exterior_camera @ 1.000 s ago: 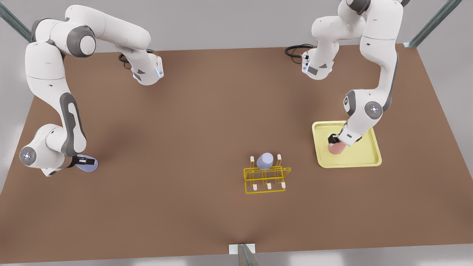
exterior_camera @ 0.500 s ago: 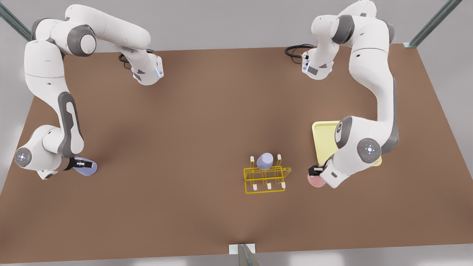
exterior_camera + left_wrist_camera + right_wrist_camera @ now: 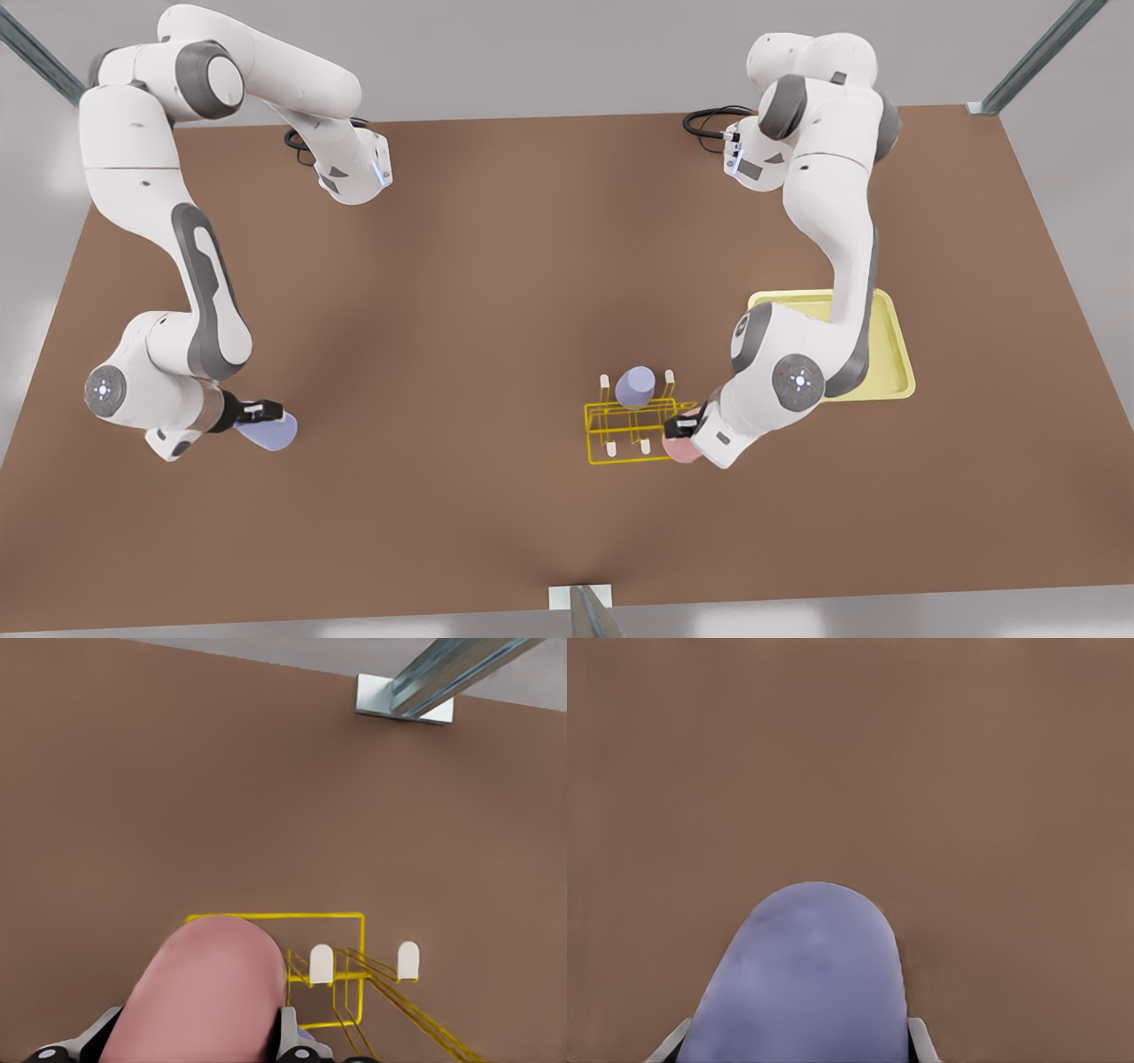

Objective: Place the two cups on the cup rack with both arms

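Left gripper (image 3: 680, 429) clamps the pink cup (image 3: 681, 448) at the yellow cup rack (image 3: 634, 432), front view's right end. Right gripper (image 3: 262, 412) grips a lavender cup (image 3: 268, 433), well apart over the table (image 3: 496, 266). Another lavender cup (image 3: 635, 386) sits on a rack peg.

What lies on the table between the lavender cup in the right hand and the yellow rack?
Nothing: in the front view, bare brown table separates the lavender cup in the right hand from the rack.
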You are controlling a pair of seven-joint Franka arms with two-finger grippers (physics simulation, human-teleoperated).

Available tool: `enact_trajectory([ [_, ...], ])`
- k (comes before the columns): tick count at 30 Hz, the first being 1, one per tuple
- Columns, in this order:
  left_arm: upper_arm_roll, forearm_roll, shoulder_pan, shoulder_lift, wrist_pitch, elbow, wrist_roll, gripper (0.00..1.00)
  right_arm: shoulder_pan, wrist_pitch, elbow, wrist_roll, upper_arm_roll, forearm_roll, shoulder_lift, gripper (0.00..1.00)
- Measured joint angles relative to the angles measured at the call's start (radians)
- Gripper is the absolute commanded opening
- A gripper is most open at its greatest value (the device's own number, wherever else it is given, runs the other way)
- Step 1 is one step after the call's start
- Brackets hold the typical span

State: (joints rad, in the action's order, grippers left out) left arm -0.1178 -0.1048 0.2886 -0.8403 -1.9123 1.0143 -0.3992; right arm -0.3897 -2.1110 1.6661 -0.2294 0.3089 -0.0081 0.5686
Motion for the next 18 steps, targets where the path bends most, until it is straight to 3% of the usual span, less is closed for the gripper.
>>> enact_trajectory([
  [1, 0.0, -0.001, 0.001, -0.006, -0.007, 0.002, -0.007, 0.89, 0.003, 0.003, -0.008, 0.0, 0.016, 0.003, 0.001, 0.78],
  [2, 0.0, -0.001, 0.001, -0.013, -0.014, 0.003, -0.013, 1.0, 0.006, 0.006, -0.014, 0.0, 0.032, 0.006, 0.002, 0.78],
  [8, 0.033, 0.009, -0.032, 0.01, -0.007, 0.003, -0.04, 1.0, 0.043, 0.015, -0.048, 0.003, 0.1, 0.015, 0.015, 0.79],
  [12, 0.051, 0.069, -0.15, 0.191, 0.202, 0.001, 0.008, 1.0, 0.085, 0.018, -0.078, 0.004, 0.11, 0.017, 0.019, 0.79],
  [15, 0.125, 0.12, -0.097, 0.496, 0.292, 0.341, 0.068, 1.0, 0.096, 0.019, -0.106, 0.005, 0.138, 0.017, 0.044, 0.79],
  [18, 0.139, 0.144, -0.084, 0.556, 0.411, 0.376, 0.12, 1.0, 0.14, 0.02, -0.141, 0.005, 0.145, 0.043, 0.057, 0.79],
])
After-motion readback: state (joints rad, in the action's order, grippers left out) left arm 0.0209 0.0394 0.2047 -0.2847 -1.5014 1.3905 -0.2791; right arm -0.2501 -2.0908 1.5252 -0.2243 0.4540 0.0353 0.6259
